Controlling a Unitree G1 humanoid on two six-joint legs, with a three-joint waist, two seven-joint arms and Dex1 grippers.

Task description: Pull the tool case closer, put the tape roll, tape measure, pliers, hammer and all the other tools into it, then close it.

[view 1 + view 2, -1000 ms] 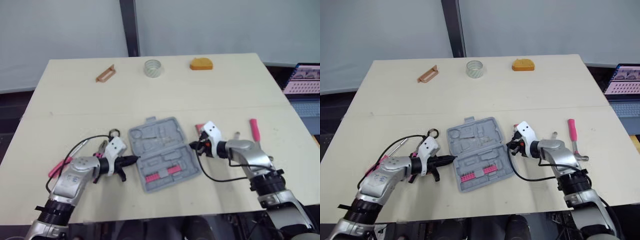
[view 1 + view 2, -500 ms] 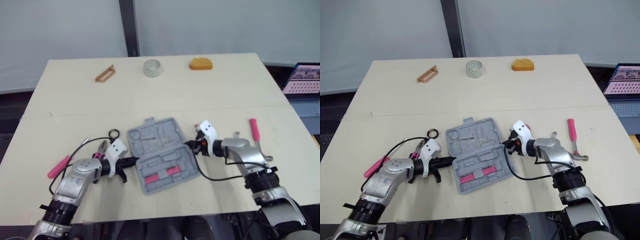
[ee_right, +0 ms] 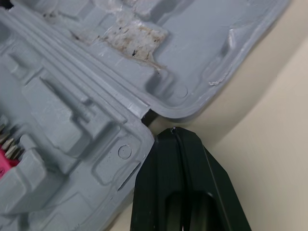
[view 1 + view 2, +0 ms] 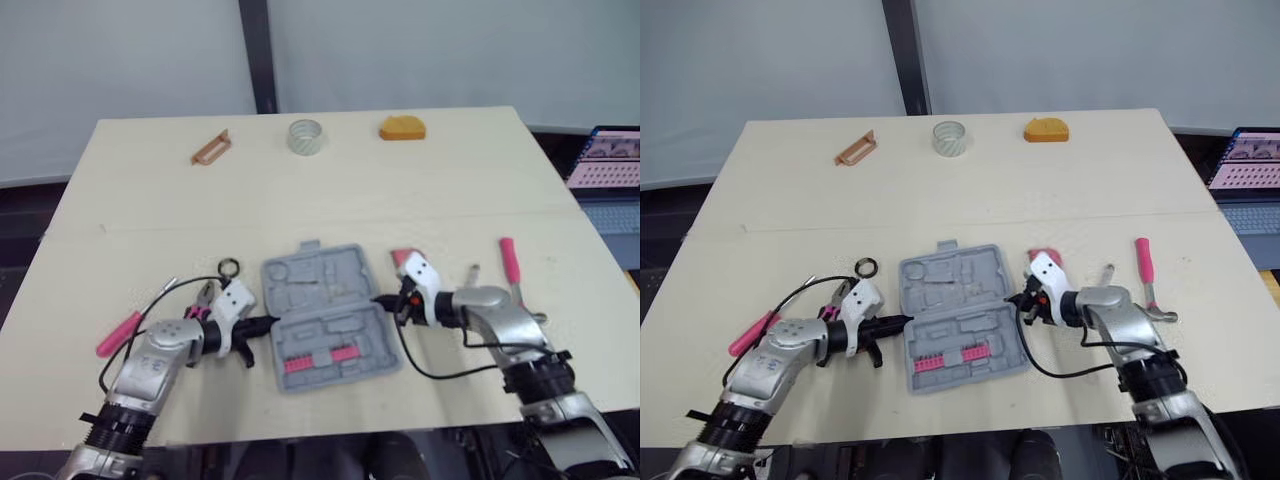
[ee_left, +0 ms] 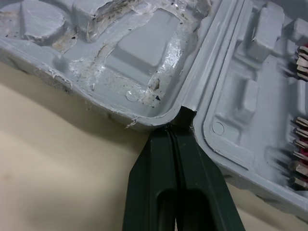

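Tool case (image 4: 962, 315) lies open and flat on the pale tabletop (image 4: 330, 190), near the front edge and between the two arms, its carry handle pointing to 12 o'clock. Its moulded grey halves sit one behind the other, and a row of pink bits (image 4: 945, 357) fills a slot in the nearer half. The left hand (image 4: 262, 324) is at the case's 9 o'clock, clenched with its two black fingers pressed flat together and holding nothing; in the left wrist view its tip touches the notch where the two halves hinge. The right hand (image 4: 1018, 300) is at the case's 3 o'clock, likewise clenched and empty, its tip just beside the hinge notch on that side. From the case, the pliers (image 4: 204, 294) lie at 9 o'clock, partly hidden behind the left wrist, with a pink-handled tool (image 4: 120, 333) farther out the same way. The hammer (image 4: 1143, 260), pink-handled, lies at 3 o'clock beyond the right arm. Well apart along the far edge are the tape roll (image 4: 306, 136) at 12 o'clock, the orange block (image 4: 402, 128) at 1 o'clock and a brown clip-like piece (image 4: 211, 147) at 11 o'clock.
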